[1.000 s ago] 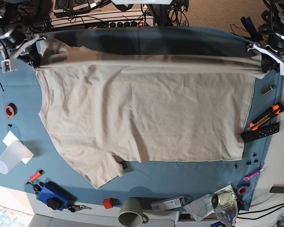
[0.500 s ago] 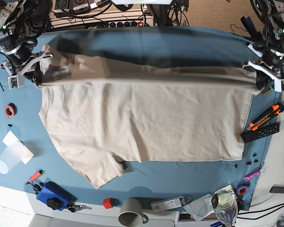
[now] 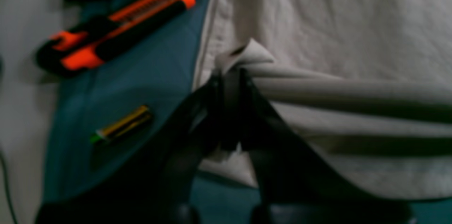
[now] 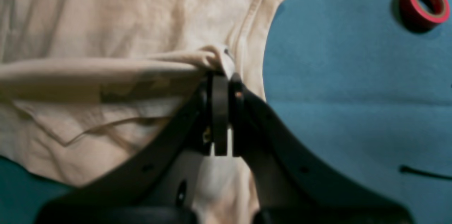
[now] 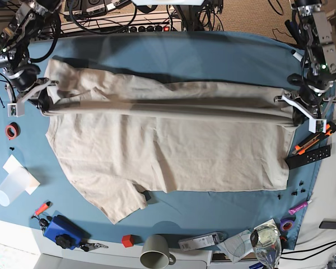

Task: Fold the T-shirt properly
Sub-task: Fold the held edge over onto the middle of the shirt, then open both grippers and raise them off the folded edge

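Note:
The beige T-shirt [image 5: 168, 151] lies spread on the blue-teal table cloth [image 5: 213, 53], its far edge raised into a long fold stretched between both grippers. My left gripper [image 5: 298, 115] is at the right of the base view. In the left wrist view it [image 3: 229, 75] is shut on a pinch of the T-shirt [image 3: 335, 22] near the hem corner. My right gripper [image 5: 43, 103] is at the left of the base view. Its wrist view shows it [image 4: 220, 79] shut on the T-shirt [image 4: 123, 15] by the sleeve edge.
Orange utility knives [image 5: 313, 139] [image 3: 116, 22], a battery [image 3: 122, 125] and a black remote [image 5: 308, 157] lie by the right hem. A red tape roll [image 5: 12, 130] [image 4: 423, 3] and a plastic cup [image 5: 11, 188] sit at left. A mug [image 5: 155, 250] and a glass [image 5: 266, 241] stand at the front edge.
Both grippers have moved toward the near side, carrying the T-shirt's far edge over its body. The fold line now lies lower, and more blue cloth shows behind it.

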Controlling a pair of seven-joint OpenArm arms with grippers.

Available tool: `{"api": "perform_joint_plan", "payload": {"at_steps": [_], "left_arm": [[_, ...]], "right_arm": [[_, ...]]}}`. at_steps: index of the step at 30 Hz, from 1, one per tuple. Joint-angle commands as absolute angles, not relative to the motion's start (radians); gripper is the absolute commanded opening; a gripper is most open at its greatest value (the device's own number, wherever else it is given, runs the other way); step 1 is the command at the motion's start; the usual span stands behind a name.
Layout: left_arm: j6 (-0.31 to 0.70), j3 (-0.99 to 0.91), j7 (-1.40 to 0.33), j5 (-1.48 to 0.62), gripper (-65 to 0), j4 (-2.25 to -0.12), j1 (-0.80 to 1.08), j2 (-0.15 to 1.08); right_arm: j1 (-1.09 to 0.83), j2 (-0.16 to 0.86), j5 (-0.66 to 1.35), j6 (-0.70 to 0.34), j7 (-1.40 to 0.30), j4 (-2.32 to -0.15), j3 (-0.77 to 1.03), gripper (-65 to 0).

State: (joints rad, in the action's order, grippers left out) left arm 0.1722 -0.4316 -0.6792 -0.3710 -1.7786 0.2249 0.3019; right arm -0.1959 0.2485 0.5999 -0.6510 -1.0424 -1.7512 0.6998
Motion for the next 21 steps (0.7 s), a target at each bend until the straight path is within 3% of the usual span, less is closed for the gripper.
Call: {"api": "perform_joint_plan", "payload": {"at_steps": [1, 19, 21], "left_arm": [[0.157, -0.440, -0.657, -0.359, -65.0, -1.779, 0.202, 0.319], [0.157, -0.440, -0.665, -0.358, -65.0, -1.567, 0.033, 0.319], [0.165, -0.441, -0.665, -0.358, -56.4, -1.567, 0.030, 0.322]], "right_arm": [[-0.173, 0.269, 0.588, -0.636, -1.013, -1.745, 0.707, -65.0], [0.025, 0.269, 0.500, -0.641, -0.984, -1.523, 0.621, -65.0], [0.035, 0.274, 0.500, -0.666, -0.992, -1.523, 0.624, -62.3]]}}
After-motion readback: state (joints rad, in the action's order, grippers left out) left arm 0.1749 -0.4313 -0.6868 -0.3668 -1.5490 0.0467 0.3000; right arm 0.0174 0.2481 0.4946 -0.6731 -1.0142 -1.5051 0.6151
